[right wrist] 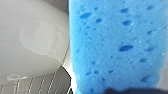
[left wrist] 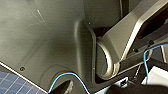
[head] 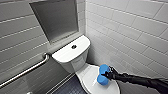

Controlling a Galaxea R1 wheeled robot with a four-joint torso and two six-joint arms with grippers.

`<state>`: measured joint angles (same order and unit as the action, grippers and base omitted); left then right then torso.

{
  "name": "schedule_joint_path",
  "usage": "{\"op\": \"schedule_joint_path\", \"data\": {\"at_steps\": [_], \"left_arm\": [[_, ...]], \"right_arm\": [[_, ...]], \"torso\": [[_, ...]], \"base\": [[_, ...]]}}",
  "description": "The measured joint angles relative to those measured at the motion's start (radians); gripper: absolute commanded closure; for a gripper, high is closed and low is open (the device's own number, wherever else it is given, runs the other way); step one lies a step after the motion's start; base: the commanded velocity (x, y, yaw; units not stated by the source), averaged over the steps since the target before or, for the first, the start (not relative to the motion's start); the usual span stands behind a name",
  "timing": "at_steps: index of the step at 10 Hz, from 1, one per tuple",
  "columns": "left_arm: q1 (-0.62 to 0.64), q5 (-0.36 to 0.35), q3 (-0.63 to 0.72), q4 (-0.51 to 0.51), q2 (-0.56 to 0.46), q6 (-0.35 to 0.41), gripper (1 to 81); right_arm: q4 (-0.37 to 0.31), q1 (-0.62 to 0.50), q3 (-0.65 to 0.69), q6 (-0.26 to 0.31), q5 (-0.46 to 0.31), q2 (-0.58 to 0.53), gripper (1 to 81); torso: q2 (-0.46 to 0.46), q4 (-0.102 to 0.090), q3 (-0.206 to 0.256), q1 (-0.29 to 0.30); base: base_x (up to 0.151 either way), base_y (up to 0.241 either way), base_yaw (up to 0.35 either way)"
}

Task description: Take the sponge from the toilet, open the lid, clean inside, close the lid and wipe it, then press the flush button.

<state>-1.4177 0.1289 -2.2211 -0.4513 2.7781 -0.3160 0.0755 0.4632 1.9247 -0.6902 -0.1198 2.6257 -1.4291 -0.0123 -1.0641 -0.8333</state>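
1. Tiled walls [head: 130, 32] enclose the corner on the far side of the right claw [head: 104, 74], so the arm reaches in from the open side.
2. The toilet [head: 82, 67] stands in that corner. Its tank [head: 71, 51] lies beyond the claw, against the wall.
3. The lid [head: 92, 77] is down and lies directly under the claw. Judgement: it has not yet been opened.
4. A grab bar [head: 25, 72] runs along the wall well apart from the claw, past the toilet, and does not obstruct the approach.
5. The sponge [head: 104, 68] is clenched in the right claw, pinched across its middle so that a blue lobe bulges on either side. It sits at or just above the lid; contact cannot be confirmed. In the right wrist view its pored face [right wrist: 115, 45] stands close to the camera. Judgement: a mid-body grip leaves both ends free for wiping.
6. The flush button [head: 74, 46] sits in the tank top, beyond the claw.
7. The state of the left claw cannot be told.
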Motion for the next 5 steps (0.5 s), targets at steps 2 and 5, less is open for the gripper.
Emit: {"op": "schedule_joint_path", "data": {"at_steps": [2, 5], "left_arm": [[-0.001, -0.001, 0.0, 0.0, 0.007, 0.0, 1.0], [-0.006, -0.003, 0.0, 0.0, 0.006, 0.0, 1.0]], "right_arm": [[0.0, -0.006, 0.012, 0.0, -0.005, 0.004, 81.1], [0.0, -0.006, 0.047, -0.003, -0.005, 0.033, 81.1]], "torso": [[-0.015, 0.0, -0.006, -0.009], [-0.114, 0.0, -0.007, -0.071]], "base": [[0.0, 0.0, 0.0], [0.0, 0.0, 0.0]]}}
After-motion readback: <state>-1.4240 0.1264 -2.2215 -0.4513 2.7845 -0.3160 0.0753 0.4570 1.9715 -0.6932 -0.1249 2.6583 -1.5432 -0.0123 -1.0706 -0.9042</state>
